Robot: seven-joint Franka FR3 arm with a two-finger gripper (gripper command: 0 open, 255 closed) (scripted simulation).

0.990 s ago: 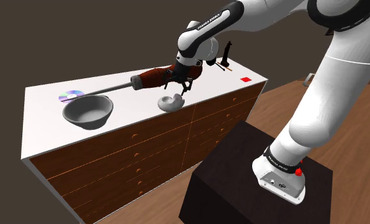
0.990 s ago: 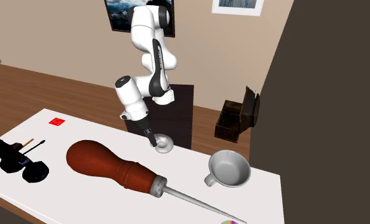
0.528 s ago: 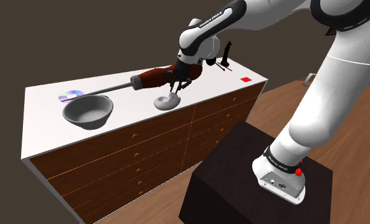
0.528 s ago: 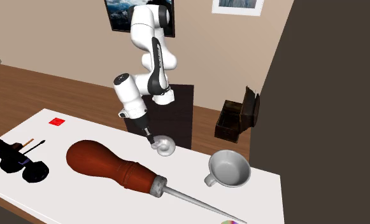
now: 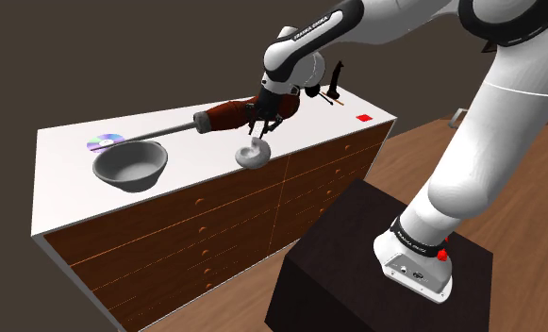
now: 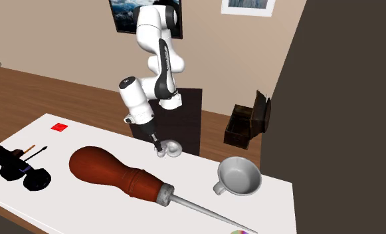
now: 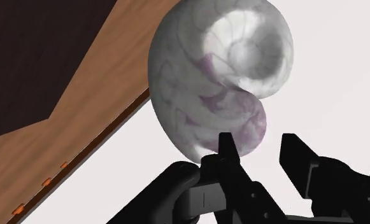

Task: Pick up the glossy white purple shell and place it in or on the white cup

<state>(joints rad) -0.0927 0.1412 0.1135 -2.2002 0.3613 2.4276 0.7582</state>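
The shell (image 7: pixel 209 83) is glossy white with purple veins. It lies flat on the white counter (image 5: pixel 59 184), close to the counter's front edge. My black gripper (image 7: pixel 260 149) comes down on it from above, and its fingers are open at the shell's narrow end. In the shoulder view the gripper (image 5: pixel 259 139) sits just above the shell (image 5: pixel 254 157). The second exterior view has the gripper (image 6: pixel 159 147) beside the shell (image 6: pixel 172 149). The white cup (image 5: pixel 128 166) stands open side up to the shoulder view's left, its handle showing in the second exterior view (image 6: pixel 239 177).
A big awl with a red-brown handle (image 6: pixel 115 173) lies behind the shell, its spike pointing past the cup. A disc (image 5: pixel 106 141) lies beyond the cup. A red square (image 5: pixel 364 118) and small black objects (image 6: pixel 15 166) sit at the counter's other end. Drawers (image 5: pixel 224 217) front the counter.
The fingers are open at the shell. The shell has turned under the gripper. The arm has barely moved.
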